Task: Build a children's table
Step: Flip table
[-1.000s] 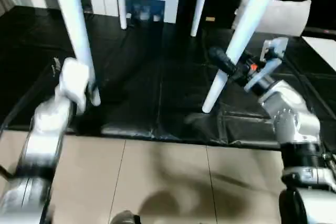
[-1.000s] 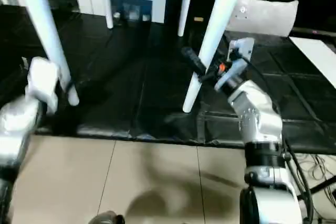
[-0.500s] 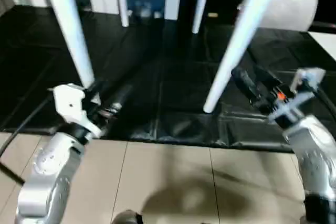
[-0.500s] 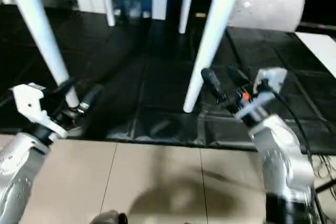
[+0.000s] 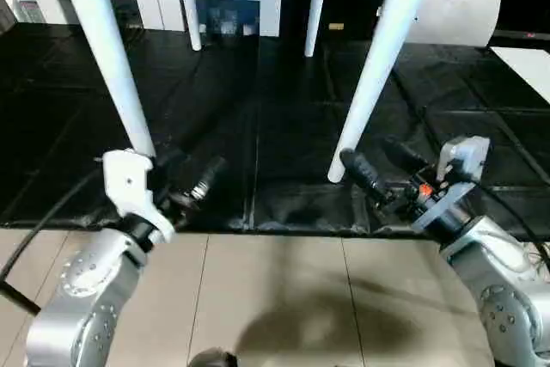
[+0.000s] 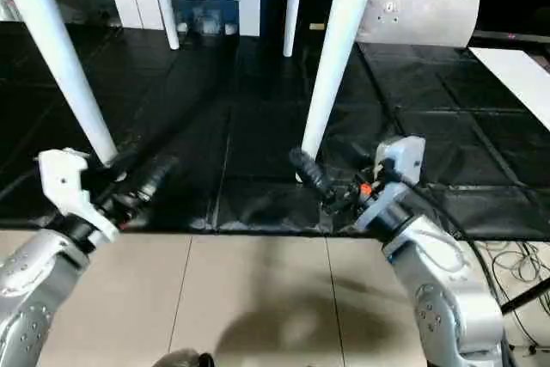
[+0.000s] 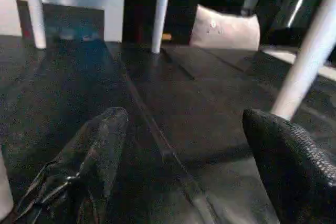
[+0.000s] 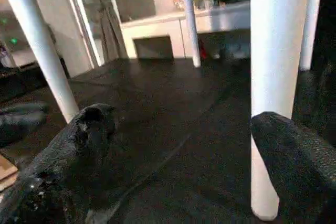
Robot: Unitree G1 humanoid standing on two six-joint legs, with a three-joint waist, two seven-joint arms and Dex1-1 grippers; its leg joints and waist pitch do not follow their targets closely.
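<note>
Head views: four white table legs stand on black mat; near-left leg just beyond left gripper, near-right leg just beyond right gripper. Left wrist: fingers wide, empty. Right wrist: fingers wide, leg close ahead.

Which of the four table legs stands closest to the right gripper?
The near leg on the robot's right: its foot meets the black mat just beyond the open right gripper. The others stand farther off.
</note>
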